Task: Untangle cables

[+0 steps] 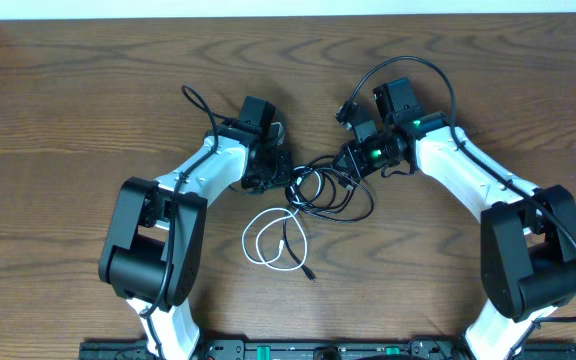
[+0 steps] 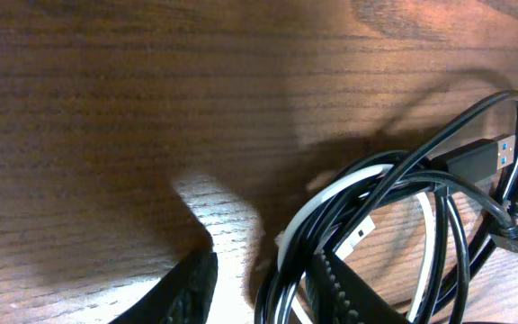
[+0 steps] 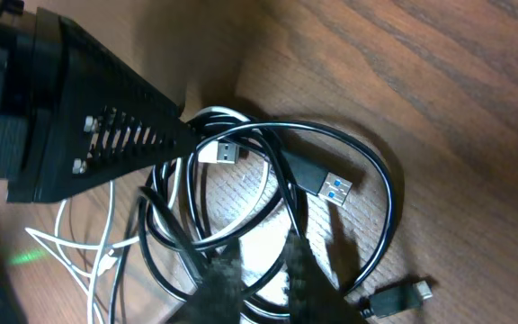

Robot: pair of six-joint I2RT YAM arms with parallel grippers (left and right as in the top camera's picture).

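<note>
The black cable [image 1: 320,190] lies in tangled loops at mid-table, and the white cable [image 1: 258,245] trails from it toward the front. My left gripper [image 1: 273,170] is at the tangle's left edge. It is open [image 2: 263,261], with black [image 2: 475,108] and white [image 2: 331,198] strands lying against its right finger [image 2: 349,297]. My right gripper [image 1: 346,160] is at the tangle's right edge. Its fingers [image 3: 263,247] stand close together, with black cable [image 3: 385,189] strands between them. A blue-tipped USB plug [image 3: 326,184] and the white cable's plug [image 3: 221,151] lie just beyond.
Thick black robot wires arch off each wrist [image 1: 198,100] [image 1: 423,65]. The left gripper's body [image 3: 106,126] fills the right wrist view's upper left. A small black plug [image 3: 398,295] lies at the right. The table's far edge [image 1: 268,12] runs along the top.
</note>
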